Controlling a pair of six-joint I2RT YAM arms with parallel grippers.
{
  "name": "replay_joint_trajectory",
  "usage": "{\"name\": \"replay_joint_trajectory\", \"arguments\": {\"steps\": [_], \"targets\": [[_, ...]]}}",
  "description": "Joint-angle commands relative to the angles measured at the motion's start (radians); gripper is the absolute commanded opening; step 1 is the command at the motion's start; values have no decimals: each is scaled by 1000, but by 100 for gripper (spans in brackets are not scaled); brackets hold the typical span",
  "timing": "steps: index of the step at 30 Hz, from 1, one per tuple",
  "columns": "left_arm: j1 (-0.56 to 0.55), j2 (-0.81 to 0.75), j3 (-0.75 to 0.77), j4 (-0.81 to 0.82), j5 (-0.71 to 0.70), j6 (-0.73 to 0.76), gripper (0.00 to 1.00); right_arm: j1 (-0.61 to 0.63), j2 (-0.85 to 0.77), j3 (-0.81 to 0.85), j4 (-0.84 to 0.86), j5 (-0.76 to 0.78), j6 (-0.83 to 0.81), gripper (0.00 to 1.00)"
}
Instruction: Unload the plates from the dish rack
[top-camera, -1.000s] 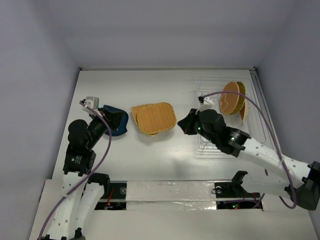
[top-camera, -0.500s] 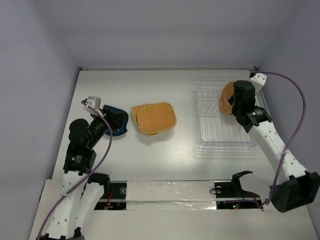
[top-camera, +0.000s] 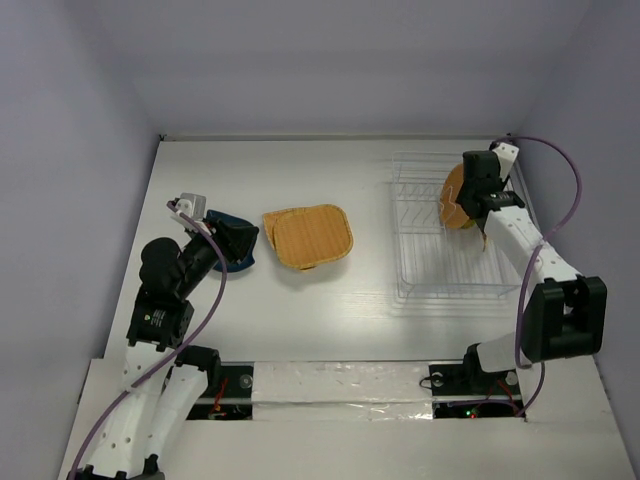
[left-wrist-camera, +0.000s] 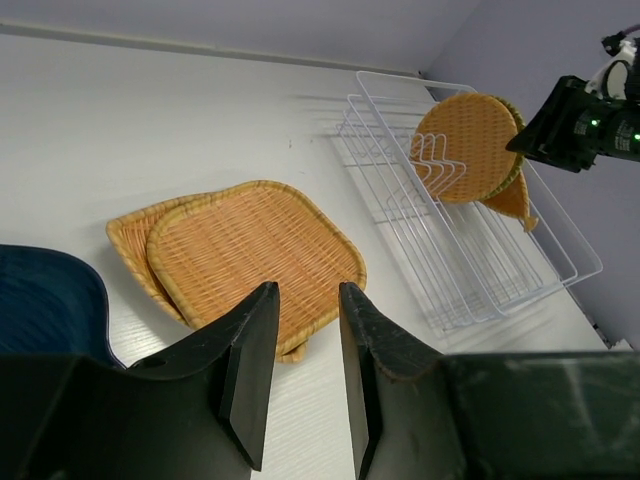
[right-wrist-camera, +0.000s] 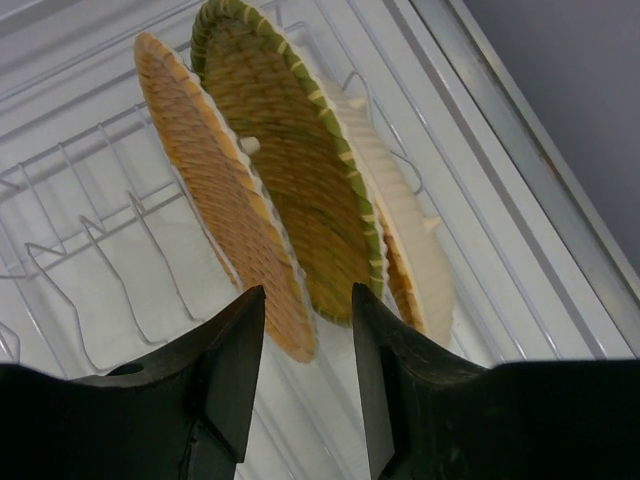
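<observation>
The clear dish rack stands at the right of the table. Three woven plates stand on edge in its far right corner: an orange round one, a green-rimmed one and a pale tan one. From above they show as an orange disc. My right gripper is open and empty just above their edges. Two squarish orange plates lie stacked on the table. A dark blue dish lies under my left gripper, which is open and empty.
The rack has rows of thin upright tines to the left of the standing plates. A metal rail runs along the table's right edge, close to the rack. The blue dish sits left of the stacked plates.
My right arm has swung from the table left of the rack to the rack's far right corner, over the standing plates. My left arm has barely moved.
</observation>
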Motion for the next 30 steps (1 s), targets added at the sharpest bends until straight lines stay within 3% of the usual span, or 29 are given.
{"name": "replay_joint_trajectory", "arguments": {"steps": [1, 9, 24, 30], "targets": [[-7, -5, 29, 30, 5, 12, 28, -5, 44, 61, 56, -23, -20, 45], [-7, -6, 29, 30, 5, 10, 29, -5, 136, 56, 104, 10, -25, 42], [-7, -5, 28, 36, 10, 7, 30, 31, 37, 8, 81, 104, -48, 0], [-7, -2, 28, 37, 10, 7, 30, 65, -60, 4, 92, 122, -57, 0]]}}
